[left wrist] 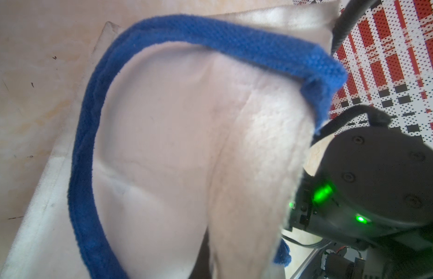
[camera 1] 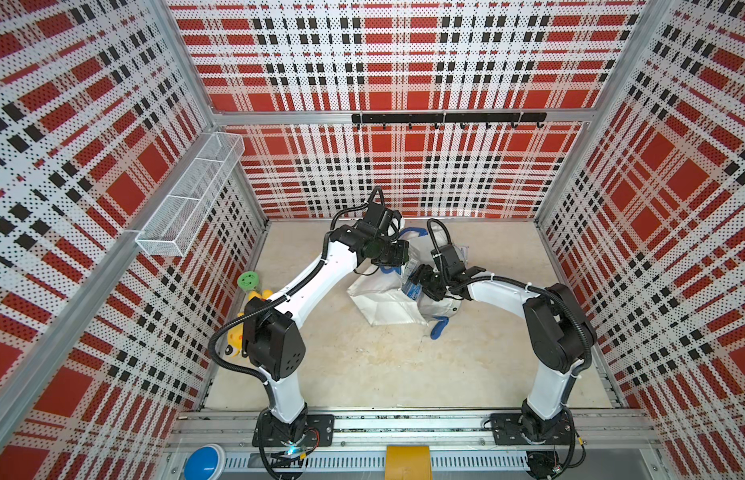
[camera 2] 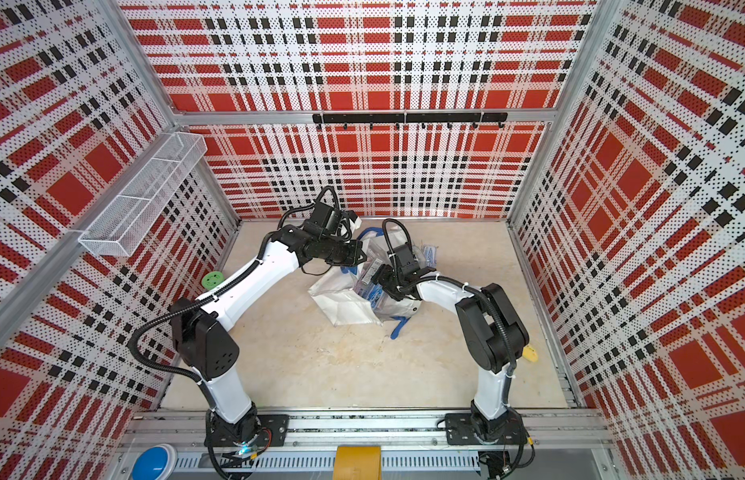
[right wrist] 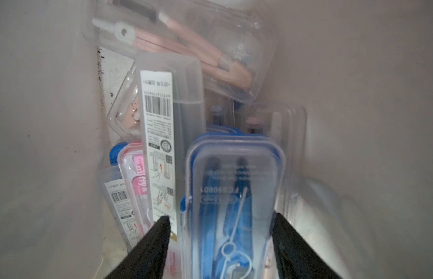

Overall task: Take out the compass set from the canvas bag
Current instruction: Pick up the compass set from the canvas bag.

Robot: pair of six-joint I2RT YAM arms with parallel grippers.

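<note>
**A:** Where is the bag, and what is it like?

**B:** The white, boxy canvas bag (camera 1: pixel 383 305) lies slumped and creased on the mottled beige tabletop (camera 1: pixel 362 365), between the two arms. In the left wrist view its cloth (left wrist: pixel 162 120) looks soft and slightly fuzzy. A coarse-woven blue strap handle (left wrist: pixel 90 145) arcs across it.

**A:** What about the left gripper?

**B:** The left gripper (camera 1: pixel 398 253) sits at the bag's far rim. Cloth hides its fingers, but it is closed and appears to pinch the canvas there, holding the mouth up.

**A:** And the compass set?

**B:** It is inside the bag, nearest the opening. It is a clear, hard plastic case with rounded corners and a blue rim (right wrist: pixel 234 193), and a blue compass shows through the lid. Other smooth transparent cases crowd in beside and behind it. One is a tall case with a white barcode label (right wrist: pixel 160 120), one is a pink-labelled case (right wrist: pixel 135 183), and a flat case holding a pale pink compass (right wrist: pixel 210 55) lies deeper in.

**A:** What is the right gripper doing?

**B:** The right gripper (right wrist: pixel 221 223) reaches into the bag's mouth with its tapered black fingers (right wrist: pixel 162 232) spread apart on either side of the blue-rimmed case. One finger sits against the case's edge. The other stands just off it, with a sliver of the barcode label showing between them, so it is not clamped on the case.
</note>
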